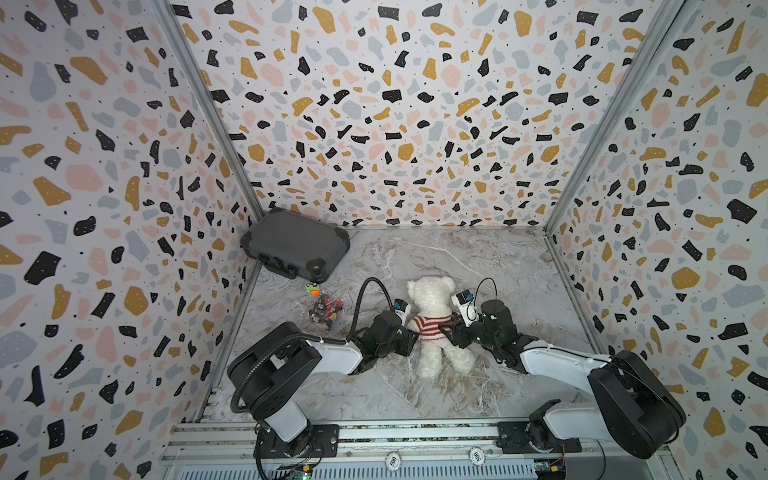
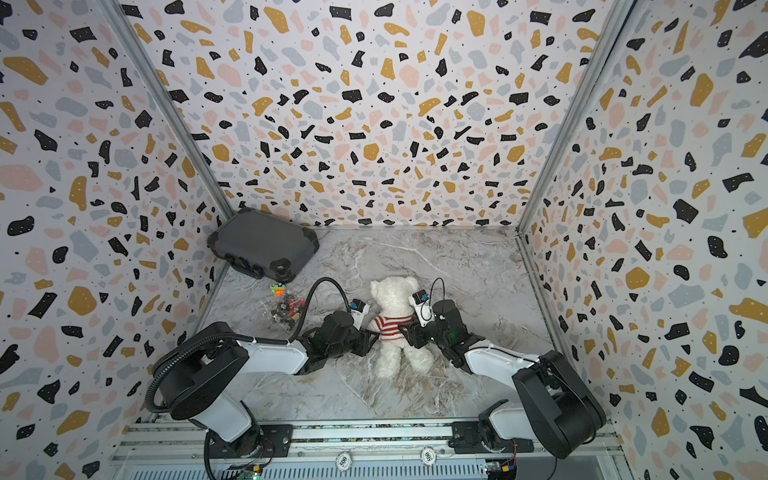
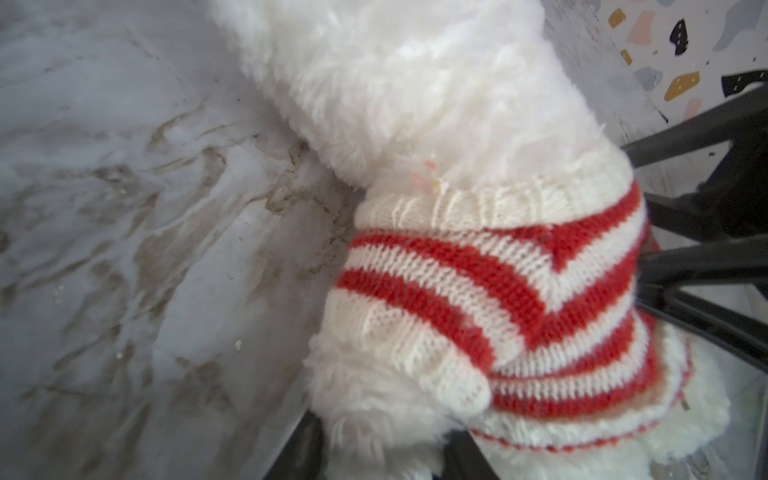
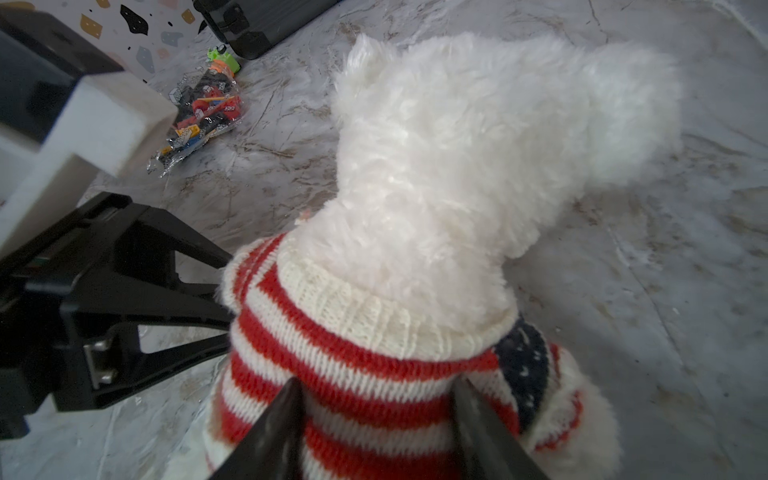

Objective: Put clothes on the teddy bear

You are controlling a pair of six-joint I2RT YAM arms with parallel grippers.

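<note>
Terrazzo-patterned walls (image 1: 374, 104) enclose a grey marble floor (image 1: 478, 266); a dark case (image 1: 295, 245) sits at ten o'clock.

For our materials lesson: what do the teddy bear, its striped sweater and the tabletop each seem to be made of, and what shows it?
teddy bear: plush, probably synthetic; long, fluffy white pile.
sweater: knitted yarn, matte; ribbed collar and V-shaped stitches show.
tabletop: marble look, grey with brown veins; real stone or a printed sheet, I cannot tell.
</note>
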